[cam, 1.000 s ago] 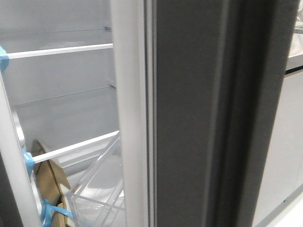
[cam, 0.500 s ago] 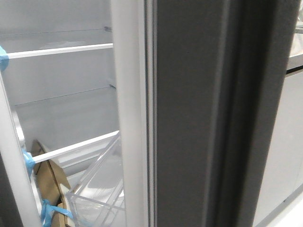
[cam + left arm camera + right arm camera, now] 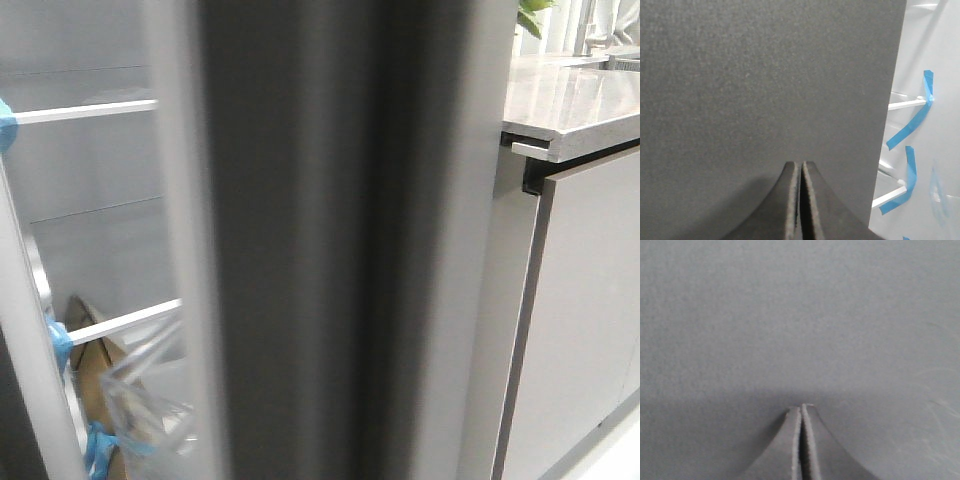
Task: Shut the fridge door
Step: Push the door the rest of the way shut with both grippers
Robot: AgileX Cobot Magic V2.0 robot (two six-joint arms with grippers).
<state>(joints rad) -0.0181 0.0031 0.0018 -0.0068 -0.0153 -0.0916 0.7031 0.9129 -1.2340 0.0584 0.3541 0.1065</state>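
Fridge door (image 3: 330,240) fills your front view, upright, its long axis running 12 to 6, still ajar. Only the right pincer is at its face; the left faces the other dark panel, left of the open shelves: left pincer (image 3: 800,172) closed and empty, right pincer (image 3: 801,415) likewise.

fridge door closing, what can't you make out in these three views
- Front view: the fridge door is motion-blurred and fills the middle, hiding most of the shelves and both arms; the clear bin is smeared.
- Left wrist view: the left gripper, jaws together, faces the dark panel; actual contact cannot be told.
- Right wrist view: the right gripper, jaws together, faces a plain grey surface; which panel it is, or whether it touches, is unclear.
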